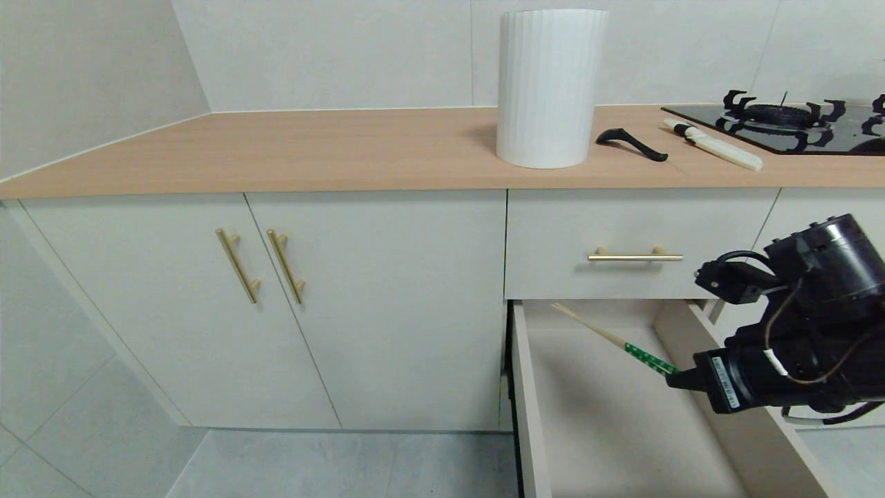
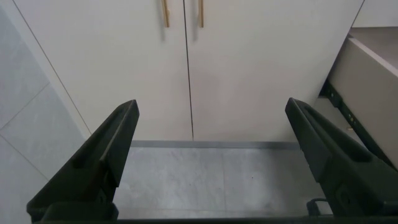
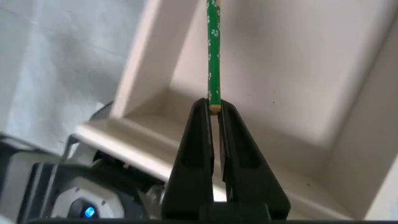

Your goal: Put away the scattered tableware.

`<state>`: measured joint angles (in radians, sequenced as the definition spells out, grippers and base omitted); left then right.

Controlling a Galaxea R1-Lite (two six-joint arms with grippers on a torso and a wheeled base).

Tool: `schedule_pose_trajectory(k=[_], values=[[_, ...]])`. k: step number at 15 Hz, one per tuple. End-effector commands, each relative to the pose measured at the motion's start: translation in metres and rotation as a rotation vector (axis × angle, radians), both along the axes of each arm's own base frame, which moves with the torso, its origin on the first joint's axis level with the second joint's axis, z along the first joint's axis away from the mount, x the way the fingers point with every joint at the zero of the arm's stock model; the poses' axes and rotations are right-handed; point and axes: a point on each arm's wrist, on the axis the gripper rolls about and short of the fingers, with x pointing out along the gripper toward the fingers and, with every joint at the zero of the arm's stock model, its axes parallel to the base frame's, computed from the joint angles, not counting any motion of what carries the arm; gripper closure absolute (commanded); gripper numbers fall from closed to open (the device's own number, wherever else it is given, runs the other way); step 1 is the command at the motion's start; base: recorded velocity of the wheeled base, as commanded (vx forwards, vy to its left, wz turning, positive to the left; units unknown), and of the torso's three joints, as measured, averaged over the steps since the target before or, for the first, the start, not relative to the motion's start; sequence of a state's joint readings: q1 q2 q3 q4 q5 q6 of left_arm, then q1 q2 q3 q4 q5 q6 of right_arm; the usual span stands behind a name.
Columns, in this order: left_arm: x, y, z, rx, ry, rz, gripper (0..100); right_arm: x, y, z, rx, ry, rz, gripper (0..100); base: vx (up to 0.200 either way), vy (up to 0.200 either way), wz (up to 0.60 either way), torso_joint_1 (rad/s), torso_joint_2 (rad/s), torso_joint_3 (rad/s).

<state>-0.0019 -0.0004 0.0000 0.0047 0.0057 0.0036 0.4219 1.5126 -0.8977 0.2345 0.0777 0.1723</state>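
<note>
My right hand (image 1: 674, 379) is pinching the green, flower-patterned end of a chopstick (image 1: 608, 339), with the two fingers pressed together on it. In the right wrist view the stick's butt sits just at the fingertips. From the head view the hand hangs at about 4 o'clock, over the open drawer (image 1: 525, 387). The stick runs out of the grip toward 10 o'clock, its bare wooden tip pointing into the drawer's back corner. It is tilted, and I cannot tell whether the tip touches the drawer floor, or whether this is one stick or a pair lying together.

At 12 o'clock from the stick is a closed drawer (image 1: 553, 242) with a brass bar handle (image 1: 635, 257). At 9 o'clock from there are two cabinet doors (image 1: 380, 311), shut, with their handles side by side.

My left hand (image 2: 211, 111) is spread wide with nothing between its fingers. It faces the seam of those doors, low down, with the grey floor (image 2: 205, 180) under it.

Up on the tabletop (image 1: 311, 152), at about 1 o'clock in the head view, stands a white ribbed cylinder (image 1: 550, 86), upright. Just beside it at 3 o'clock lies a black curved utensil (image 1: 632, 145). A pale knife-like utensil (image 1: 715, 145) lies next, close to the edge of the black hob (image 1: 781, 124).
</note>
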Motion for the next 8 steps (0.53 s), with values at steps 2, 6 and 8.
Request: schedule_pose_trajectory(k=[2, 6, 8], values=[[0.0, 0.0, 0.0, -0.001, 0.0, 0.001, 0, 0.043, 0.024, -0.041, -0.061, 0.137, -0.067, 100, 0.0, 0.0, 0.0, 0.0, 0.0, 0.0], [0.0, 0.0, 0.0, -0.001, 0.0, 0.001, 0, 0.067, 0.039, -0.071, -0.084, 0.21, -0.14, 100, 0.0, 0.0, 0.0, 0.0, 0.0, 0.0], [0.0, 0.0, 0.0, -0.001, 0.0, 0.001, 0, 0.08, 0.047, -0.091, -0.061, 0.202, -0.181, 100, 0.0, 0.0, 0.0, 0.0, 0.0, 0.0]])
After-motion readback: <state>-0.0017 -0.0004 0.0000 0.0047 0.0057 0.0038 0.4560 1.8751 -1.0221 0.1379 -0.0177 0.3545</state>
